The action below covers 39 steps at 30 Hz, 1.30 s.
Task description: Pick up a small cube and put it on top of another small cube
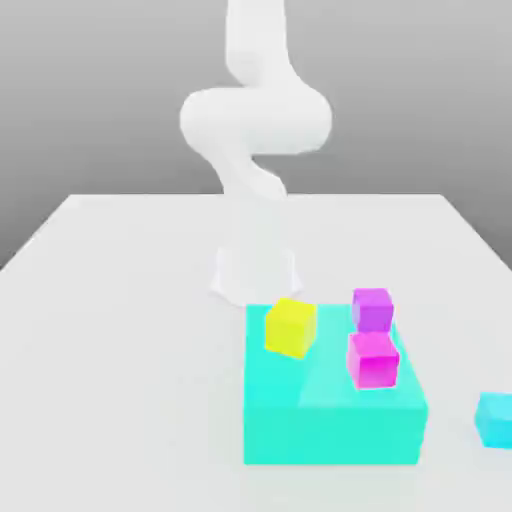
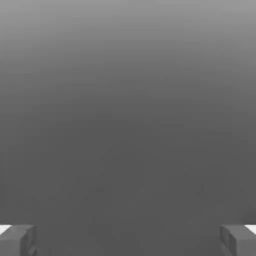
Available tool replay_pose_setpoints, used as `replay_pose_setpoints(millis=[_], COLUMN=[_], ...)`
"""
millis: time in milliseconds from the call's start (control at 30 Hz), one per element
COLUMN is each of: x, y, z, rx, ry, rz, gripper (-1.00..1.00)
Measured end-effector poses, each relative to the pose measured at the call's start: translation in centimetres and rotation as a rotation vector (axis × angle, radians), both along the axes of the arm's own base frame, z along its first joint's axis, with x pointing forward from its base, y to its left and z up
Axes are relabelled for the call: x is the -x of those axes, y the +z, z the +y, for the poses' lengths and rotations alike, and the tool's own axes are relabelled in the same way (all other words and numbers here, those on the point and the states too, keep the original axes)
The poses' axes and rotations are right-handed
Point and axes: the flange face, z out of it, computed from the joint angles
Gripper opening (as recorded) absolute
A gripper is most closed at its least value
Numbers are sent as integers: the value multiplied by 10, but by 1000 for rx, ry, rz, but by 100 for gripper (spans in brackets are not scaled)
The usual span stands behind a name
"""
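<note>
The small cyan cube lies on the white table at the exterior view's right edge, partly cut off. A yellow cube sits tilted on the back left of a large flat cyan block. Two magenta cubes rest on the block's right side, one behind the other. In the hand view my gripper is open, its fingertips far apart with nothing between them, facing a plain grey background.
The white arm rises from its base just behind the cyan block and bends upward out of the picture. The white table stretches wide to the exterior view's left.
</note>
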Motion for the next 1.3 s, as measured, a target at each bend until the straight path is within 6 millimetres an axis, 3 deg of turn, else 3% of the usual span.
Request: replay_pose_setpoints(millis=[200, 433, 533, 667, 867, 967, 1033, 1067, 1300], x=[-60, -86, -82, -56, -11, 1, 3, 4, 4], y=[-93, -215, -270, -345, -457, -502, -530, -541, -542], z=[70, 160, 198, 256, 298, 306, 307, 307, 307], rx=[115, 249, 307, 390, 498, 520, 522, 522, 523], ry=[266, 585, 725, 940, 1205, 1262, 1269, 1270, 1270], rz=[151, 306, 369, 445, 564, 587, 589, 590, 591], gripper=[0, 0, 0, 0, 0, 0, 0, -100, -100])
